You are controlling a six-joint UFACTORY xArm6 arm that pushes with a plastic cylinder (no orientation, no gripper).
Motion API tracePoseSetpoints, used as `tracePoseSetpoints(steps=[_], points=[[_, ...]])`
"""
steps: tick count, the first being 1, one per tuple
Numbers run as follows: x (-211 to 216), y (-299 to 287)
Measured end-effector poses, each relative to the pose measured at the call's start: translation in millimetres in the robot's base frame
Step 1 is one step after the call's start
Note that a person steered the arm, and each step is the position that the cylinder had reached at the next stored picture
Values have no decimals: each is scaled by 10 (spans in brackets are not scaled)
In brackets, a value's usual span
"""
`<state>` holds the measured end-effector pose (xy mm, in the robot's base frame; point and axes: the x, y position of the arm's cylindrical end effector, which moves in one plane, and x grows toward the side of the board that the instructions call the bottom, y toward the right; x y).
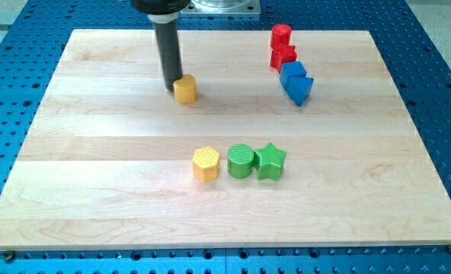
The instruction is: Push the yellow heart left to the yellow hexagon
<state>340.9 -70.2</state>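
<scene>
Tip: our rod comes down from the view's top, and my tip (172, 89) rests on the board at the left side of the yellow heart (185, 89), touching it or very nearly so; we cannot tell which.
Fingers: we carry none, only the straight dark rod, so nothing is spread, closed or clamped.
Yellow heart: in the upper half of the wooden board (96, 190), a little left of centre, just to the right of my tip; its heart shape is hard to make out from here.
Yellow hexagon (206, 164): in the lower half, near the middle, well apart from the heart and slightly to its right.
Green pair: a green cylinder (241, 160) sits just right of the hexagon, and a green star (270, 161) touches the cylinder's right side.
Red pair: a red cylinder (281, 35) and a red star (283, 55) huddle at the upper right.
Blue pair: a blue block (292, 74) and a blue triangle (300, 90) lie directly below the reds, touching each other.
</scene>
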Motion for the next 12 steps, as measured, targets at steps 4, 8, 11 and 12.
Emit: tracePoseSetpoints(steps=[4,8,11,12], points=[[537,600],[1002,256],[1275,-147],[1253,-127]])
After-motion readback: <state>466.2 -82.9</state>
